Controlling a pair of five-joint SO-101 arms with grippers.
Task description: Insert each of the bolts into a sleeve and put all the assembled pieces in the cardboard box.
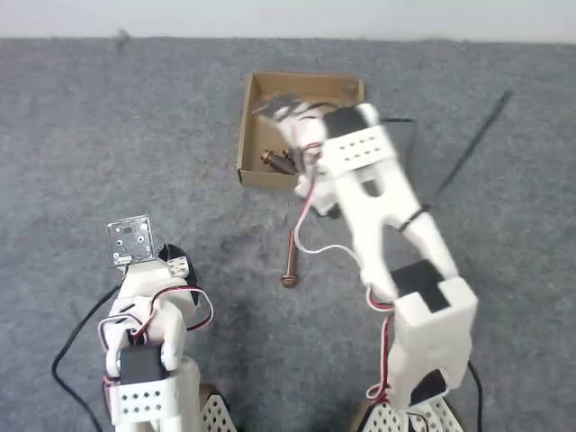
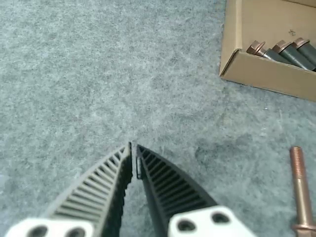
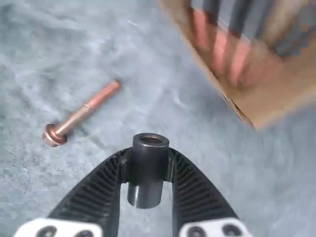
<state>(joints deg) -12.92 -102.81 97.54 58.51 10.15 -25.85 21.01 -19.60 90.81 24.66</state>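
Right claw (image 3: 147, 154) pinches a dark sleeve (image 3: 146, 177) between its ribbed fingers, over the grey bench (image 1: 108, 117) just beside the near wall of the cardboard box (image 1: 245, 126). A copper-coloured bolt (image 1: 291, 256) lies loose on the bench a little nearer than the box, between the two arms. Left claw (image 2: 134, 148) is pressed together with nothing in it, low over the bench at the near left, apart from the box, where several assembled pieces (image 2: 279, 49) lie side by side.
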